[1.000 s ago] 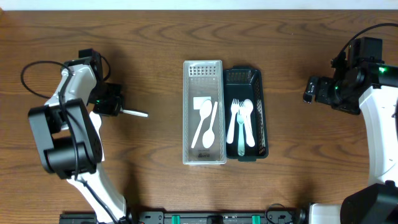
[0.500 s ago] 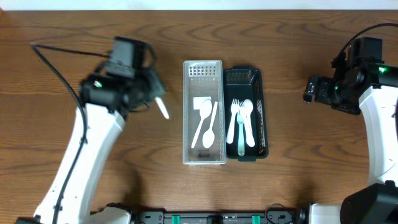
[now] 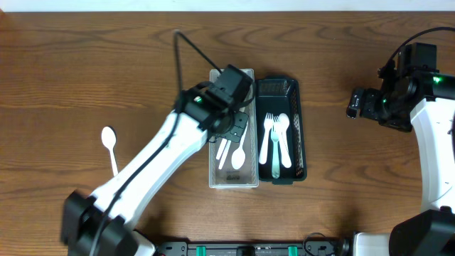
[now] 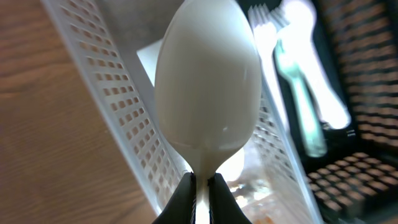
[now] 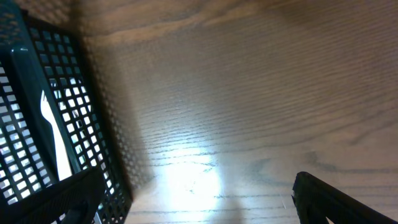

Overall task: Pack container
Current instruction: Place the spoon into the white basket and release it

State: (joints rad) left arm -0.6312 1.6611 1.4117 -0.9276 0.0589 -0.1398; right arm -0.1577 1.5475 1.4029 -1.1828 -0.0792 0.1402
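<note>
My left gripper [image 3: 232,129] is shut on a white plastic spoon [image 4: 208,81], bowl forward, and holds it over the white perforated basket [image 3: 213,167]. The basket's wall also shows in the left wrist view [image 4: 118,124]. White spoons [image 3: 240,153] lie in this basket. The dark green basket [image 3: 301,128] beside it holds white forks and a spoon [image 3: 274,142]. Another white spoon [image 3: 109,142] lies on the table at the left. My right gripper [image 3: 353,103] is open and empty, right of the dark basket [image 5: 37,93].
The two baskets stand side by side at the table's middle. My left arm stretches diagonally from the front left across the table. The wooden table [image 3: 355,185] is bare to the right of the baskets.
My left arm has swung right with the spoon, from the table's left side to above the white basket. A spoon on the table at the left now shows. The right arm has not moved.
</note>
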